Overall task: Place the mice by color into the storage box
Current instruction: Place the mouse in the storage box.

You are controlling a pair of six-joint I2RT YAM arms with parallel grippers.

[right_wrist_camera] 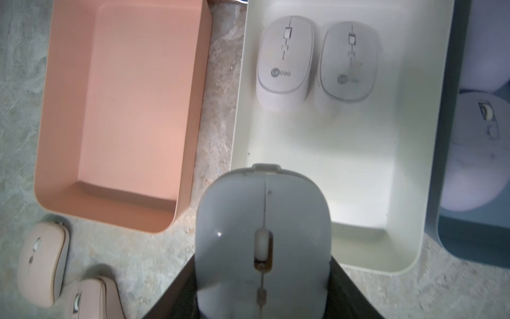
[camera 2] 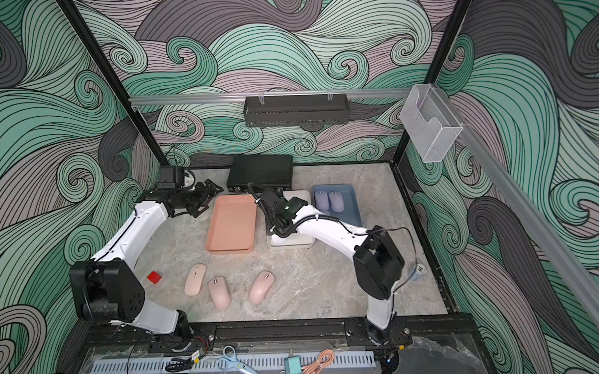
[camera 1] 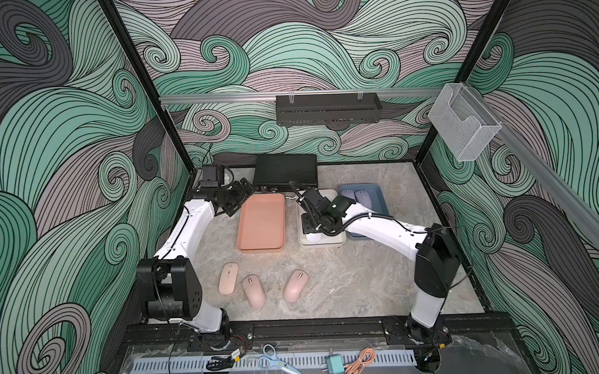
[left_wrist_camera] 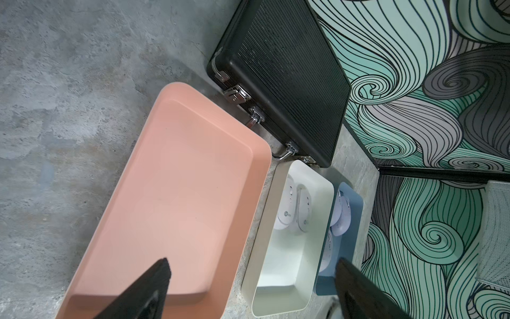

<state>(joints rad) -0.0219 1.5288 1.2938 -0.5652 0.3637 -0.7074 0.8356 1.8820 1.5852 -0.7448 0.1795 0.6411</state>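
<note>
Three trays of the storage box stand side by side: salmon-pink (camera 1: 261, 223), white (camera 1: 322, 242) and slate blue (camera 1: 377, 192). My right gripper (right_wrist_camera: 262, 290) is shut on a whitish mouse (right_wrist_camera: 262, 243), held over the near end of the white tray (right_wrist_camera: 345, 154). Two more whitish mice (right_wrist_camera: 284, 63) lie at that tray's far end. Purple mice (camera 1: 348, 194) lie in the blue tray. The pink tray is empty. Three pink mice (camera 1: 228, 278) (camera 1: 254, 291) (camera 1: 295, 285) lie on the table in front of it. My left gripper (camera 1: 243, 196) hangs open and empty by the pink tray's far left corner.
A black briefcase (camera 1: 285, 171) lies behind the trays against the back wall. A small red cube (camera 2: 154, 278) sits beside the left arm. A mesh wall bin (camera 1: 460, 124) and a black rack (camera 1: 328, 108) hang above. Scissors (camera 1: 276, 361), a charger and a cable lie on the front ledge.
</note>
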